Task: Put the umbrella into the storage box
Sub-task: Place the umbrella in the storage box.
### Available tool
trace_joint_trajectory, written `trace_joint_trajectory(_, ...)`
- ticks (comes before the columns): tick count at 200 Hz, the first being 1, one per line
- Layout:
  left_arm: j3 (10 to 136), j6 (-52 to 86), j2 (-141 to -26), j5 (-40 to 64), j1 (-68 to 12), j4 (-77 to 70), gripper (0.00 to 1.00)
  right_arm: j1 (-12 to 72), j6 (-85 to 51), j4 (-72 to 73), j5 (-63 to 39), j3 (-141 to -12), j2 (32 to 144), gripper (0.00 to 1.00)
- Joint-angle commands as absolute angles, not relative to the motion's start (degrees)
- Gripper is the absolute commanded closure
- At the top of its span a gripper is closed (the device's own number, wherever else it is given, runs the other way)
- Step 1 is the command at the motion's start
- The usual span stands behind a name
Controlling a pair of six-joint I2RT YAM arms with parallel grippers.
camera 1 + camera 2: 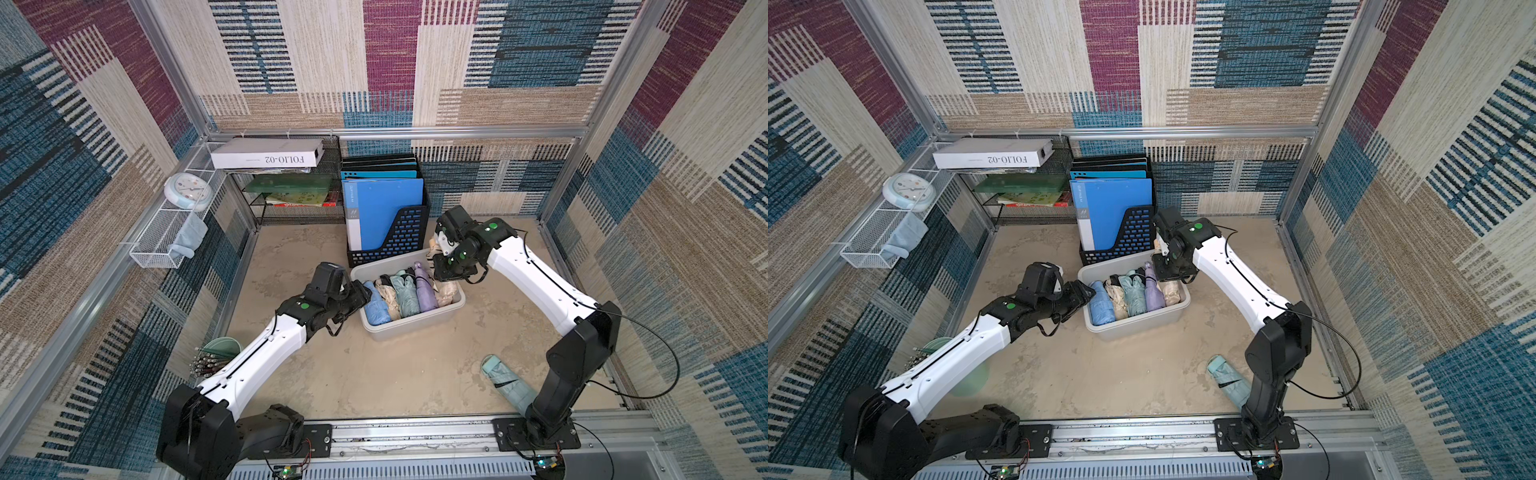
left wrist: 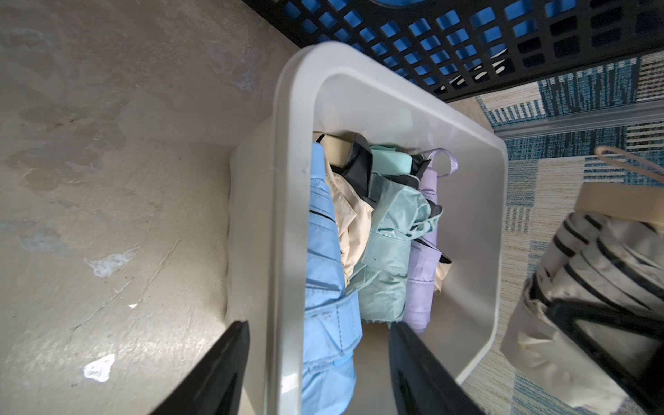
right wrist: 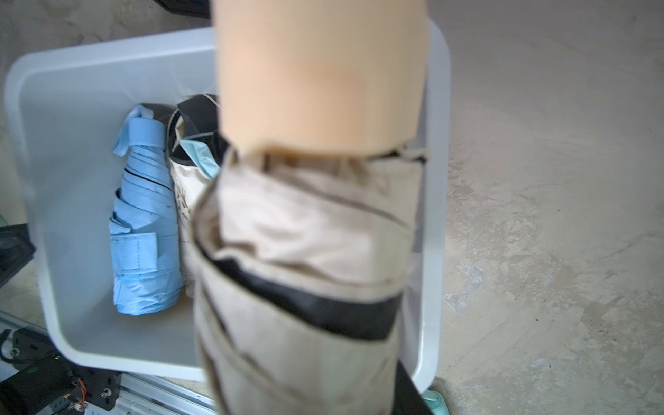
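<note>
Beige and folded, the umbrella [image 3: 305, 233] hangs pinched in the right hand [image 1: 451, 270] over the 2 o'clock end of the storage box [image 1: 415, 326], mid-table at 6 o'clock of a black file holder [image 1: 399, 245], while the left hand [image 1: 363, 293], fingers spread, straddles its 9 o'clock rim.

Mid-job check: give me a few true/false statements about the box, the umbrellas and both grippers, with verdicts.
1. The right gripper holds a beige umbrella. True.
2. The storage box is empty. False: folded umbrellas lie in it, among them a blue umbrella.
3. The left gripper has its jaws clamped shut. False: they stand apart, with the box's rim between them.
4. A mint umbrella lies on the table outside the box. True.
</note>
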State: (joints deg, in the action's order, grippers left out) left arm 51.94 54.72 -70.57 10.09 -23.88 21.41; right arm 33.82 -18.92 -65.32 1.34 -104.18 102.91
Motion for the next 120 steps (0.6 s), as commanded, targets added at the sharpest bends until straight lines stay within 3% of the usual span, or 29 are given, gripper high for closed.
trace_joint_trajectory(1, 52.29, 54.75, -70.91, 9.67, -23.76, 21.88, 0.34, 34.3, -18.19, -65.5, 3.92, -104.77, 104.91, 0.77)
trace_joint_trajectory(60, 52.3, 54.76, -70.72, 9.49, -23.8, 22.06, 0.34, 34.41, -18.88, -64.95, 10.13, -102.88, 110.41, 0.76)
trace_joint_trajectory(98, 52.12, 54.84, -70.62, 9.32, -23.79, 22.01, 0.34, 34.42, -20.2, -64.59, 10.71, -103.39, 110.52, 0.48)
trace_joint_trajectory(120, 52.12, 54.84, -70.71, 9.49, -23.8, 21.88, 0.34, 34.38, -20.32, -65.29, 10.64, -105.07, 109.09, 0.41)
